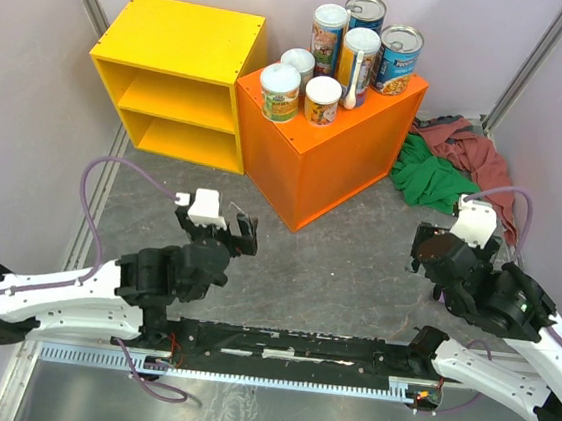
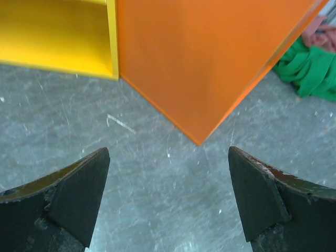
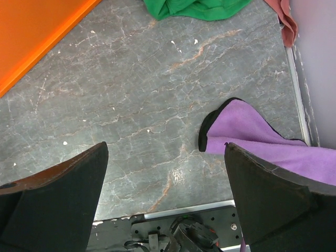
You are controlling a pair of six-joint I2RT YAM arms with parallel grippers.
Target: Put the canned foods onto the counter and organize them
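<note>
Both hands released over a grey marbled surface [image 1: 356,259], pale walls [image 1: 462,18] all round.
The left hand [image 2: 168,157] and right hand [image 3: 167,157] hang spread wide, grasping nothing. Beyond the left hand, ahead and to its right, the orange surface [image 1: 316,164] carries all seven canned foods [image 1: 358,60] upright. A yellow shelf unit [image 1: 178,39] touches its left side. Green cloth [image 1: 430,176] lies ahead of the right hand, and purple cloth [image 3: 262,142] lies just beside it.

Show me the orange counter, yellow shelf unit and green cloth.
orange counter [image 1: 357,158]: top external view, front face.
yellow shelf unit [image 1: 179,34]: top external view, top panel.
green cloth [image 1: 427,176]: top external view, bunched middle.
</note>
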